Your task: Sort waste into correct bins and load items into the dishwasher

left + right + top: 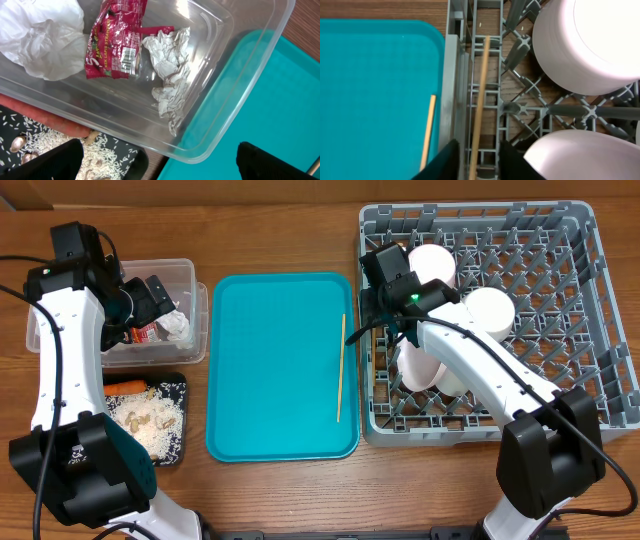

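Note:
My left gripper (160, 165) hangs open over the near corner of the clear tub (235, 30), nothing between its fingers. The tub holds a red wrapper (115, 40) and crumpled tissues (167, 60). Beside it, the black tray (176, 387) carries a carrot (125, 387), food scraps (140, 420) and rice. My right gripper (476, 165) is at the left edge of the grey rack (560, 240). One chopstick (480, 95) lies between its parted jaws, with a gap on each side. A second chopstick (340, 370) lies on the teal tray (270, 360). White bowls (590, 45) sit in the rack.
The teal tray fills the table's middle, between the bins and the rack. The rack's upright pegs and grid wall (452, 100) stand right beside my right fingers. A bowl (580, 155) sits close on their right.

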### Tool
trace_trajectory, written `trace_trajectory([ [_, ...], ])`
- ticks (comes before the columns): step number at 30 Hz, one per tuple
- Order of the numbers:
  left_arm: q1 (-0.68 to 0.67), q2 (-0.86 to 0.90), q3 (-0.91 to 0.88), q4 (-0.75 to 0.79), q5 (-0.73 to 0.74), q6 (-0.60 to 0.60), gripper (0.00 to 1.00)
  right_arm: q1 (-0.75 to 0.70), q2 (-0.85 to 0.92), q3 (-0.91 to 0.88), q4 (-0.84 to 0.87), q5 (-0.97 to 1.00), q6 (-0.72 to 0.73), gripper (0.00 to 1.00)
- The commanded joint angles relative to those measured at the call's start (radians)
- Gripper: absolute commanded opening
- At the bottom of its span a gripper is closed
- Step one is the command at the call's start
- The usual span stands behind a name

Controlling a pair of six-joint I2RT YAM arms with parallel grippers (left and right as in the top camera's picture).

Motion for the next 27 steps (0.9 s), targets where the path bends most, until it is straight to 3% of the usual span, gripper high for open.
trace_trajectory([
  [1,-0.008,0.013,0.002,0.002,0.008,-0.002,1.00,-0.002,0.010,0.022,0.016,0.014,0.012,0.33],
  [5,-0.008,0.013,0.002,0.002,0.008,-0.002,1.00,0.005,0.002,0.047,0.013,-0.008,0.039,0.34],
  [12,-0.008,0.013,0.002,0.002,0.008,-0.003,1.00,0.090,-0.023,0.084,0.020,-0.274,0.138,0.35],
  [21,-0.008,0.013,0.002,0.002,0.008,-0.002,1.00,0.261,-0.021,0.033,0.022,-0.193,0.220,0.38],
  [27,-0.008,0.013,0.002,0.002,0.008,-0.002,1.00,0.315,-0.009,-0.088,0.145,-0.042,0.318,0.39],
])
